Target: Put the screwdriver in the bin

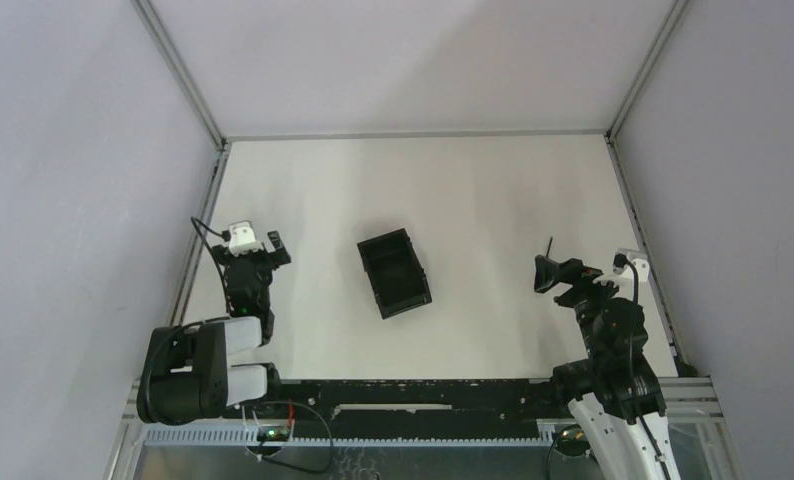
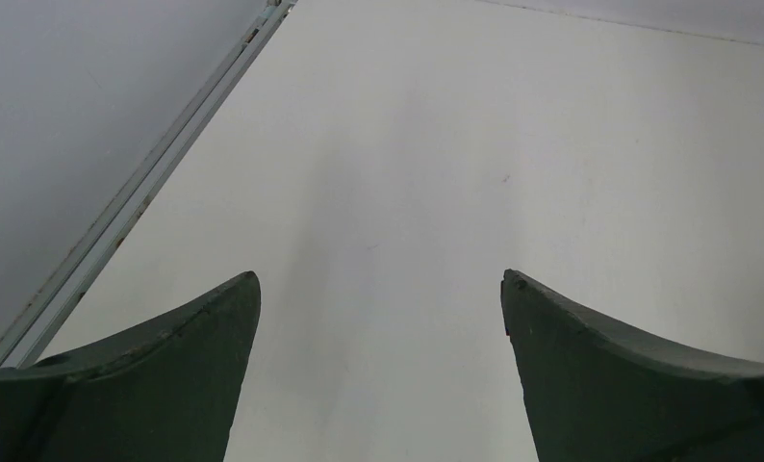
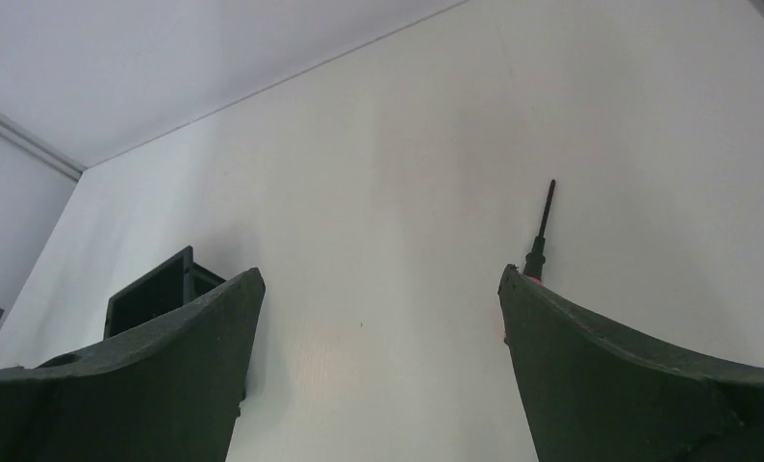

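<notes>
Well right of the bin [image 3: 147,294], the right gripper [image 3: 380,274], jaws spread wide and empty, ought to shift sideways and lower so the screwdriver [image 3: 542,226], lying slightly farther out on that same side of the bin, sits centred before closing.

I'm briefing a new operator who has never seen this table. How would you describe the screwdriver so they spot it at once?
On the white table, look right of the central black bin to the right arm's open hand. The screwdriver lies at that hand, thin black shaft pointing toward the far wall. It is the only slim stick there, with a sliver of red handle.
</notes>
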`<state>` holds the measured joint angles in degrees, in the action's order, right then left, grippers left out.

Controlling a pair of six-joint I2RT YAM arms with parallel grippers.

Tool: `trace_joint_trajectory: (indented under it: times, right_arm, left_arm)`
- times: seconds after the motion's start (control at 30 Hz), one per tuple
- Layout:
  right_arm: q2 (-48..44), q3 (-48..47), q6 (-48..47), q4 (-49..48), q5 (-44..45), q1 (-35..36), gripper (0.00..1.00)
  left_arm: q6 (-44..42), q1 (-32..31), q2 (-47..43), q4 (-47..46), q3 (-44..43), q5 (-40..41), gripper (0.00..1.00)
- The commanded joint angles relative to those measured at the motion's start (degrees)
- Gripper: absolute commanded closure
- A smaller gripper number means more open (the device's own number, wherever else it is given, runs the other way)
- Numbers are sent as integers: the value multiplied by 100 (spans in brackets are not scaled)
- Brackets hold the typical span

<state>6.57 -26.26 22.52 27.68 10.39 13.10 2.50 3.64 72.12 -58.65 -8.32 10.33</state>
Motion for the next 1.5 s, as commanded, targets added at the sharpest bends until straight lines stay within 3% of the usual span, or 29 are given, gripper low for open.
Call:
trace_joint_trajectory:
  times: [0.0,0.2,0.4,0.5,0.63,0.77,0.9,1.03,1.17,1.4,1.47]
  right_arm:
    - [-55,7,203,-76,307,-14,0]
    - [-103,-47,456,-242,704,-18,0]
    - [357,-428,-146,-974,-74,-31,2]
    - [1410,-1346,-327,-714,243,-42,4]
    - [3571,-2966,-581,613,797,-287,2]
    - [5503,-3959,-549,1384,-691,-1410,0]
    - [6890,-4017,-561,1393,-754,-1712,1]
    - [7989,-3958,-666,1357,-748,-1758,11]
    - [8772,-3688,-709,1067,-1054,-1759,27]
    - [9627,-3627,-839,999,-903,-1591,39]
    - [9738,-3632,-860,1046,-724,-1562,50]
  left_arm:
    - [-103,-32,1,-200,-272,19,0]
    - [-101,-29,-2,-200,-268,13,0]
    - [-101,-29,-1,-199,-273,19,0]
    - [-103,-29,2,-202,-267,17,0]
    - [-96,-29,-1,-200,-267,18,0]
    - [-97,-30,-3,-204,-274,16,0]
    - [-101,-29,2,-204,-268,18,0]
    - [-98,-29,-9,-200,-270,19,0]
    - [-101,-34,-1,-201,-268,17,0]
    - [-100,-29,0,-201,-270,16,0]
    - [-97,-28,-1,-202,-268,15,0]
